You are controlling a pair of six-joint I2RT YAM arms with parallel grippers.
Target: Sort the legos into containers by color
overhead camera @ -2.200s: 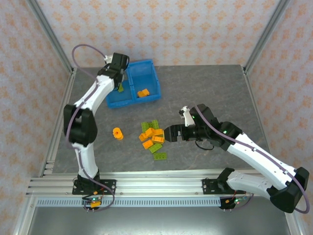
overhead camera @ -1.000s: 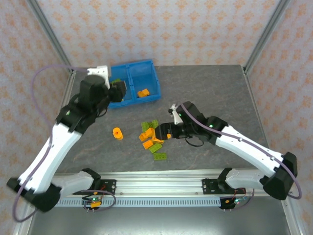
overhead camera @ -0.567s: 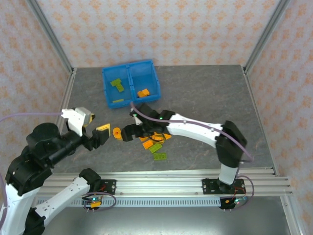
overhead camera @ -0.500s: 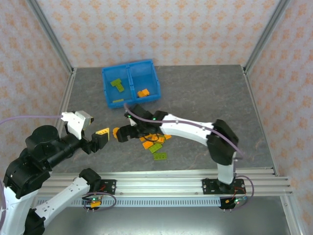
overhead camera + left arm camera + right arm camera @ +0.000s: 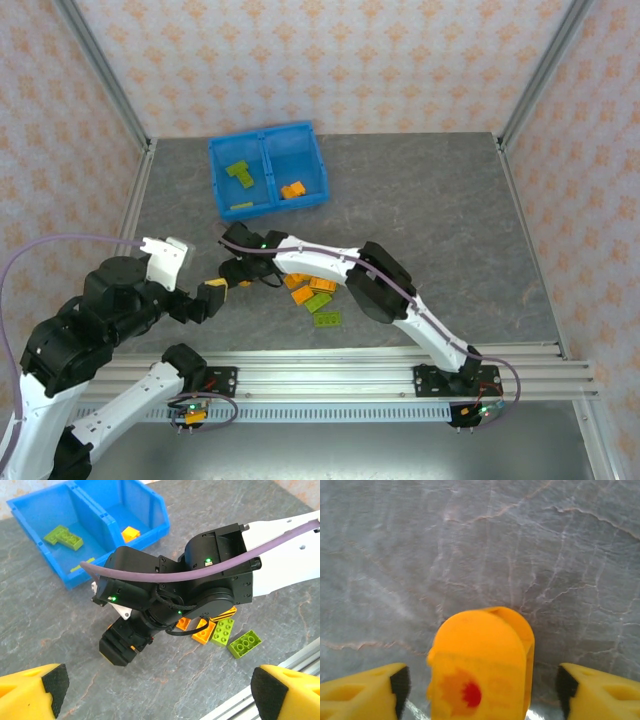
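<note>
The round orange piece is sat on the grey marbled tabletop, on its own, off to the left of the main heap. In the right wrist view it's framed between the two yellow fingertips with a sliver of table showing on each side. So the right gripper is parted around it and not clamped on anything. From above, that gripper is seen pointing down right over the piece, with the right arm stretched across the table towards the left.

The rest of the loose legos are bunched up just to the right of that. A few orange bricks and a few lime green ones can be made out, some touching, with one green brick lying a bit nearer the front edge.

Further back, the blue tray is parked a little left of the middle of the table, well apart from the heap. Green bricks are seen in its left compartment and an orange brick in the right one.

The left gripper is held up above the table near the front left, jaws spread wide, nothing between them.
</note>
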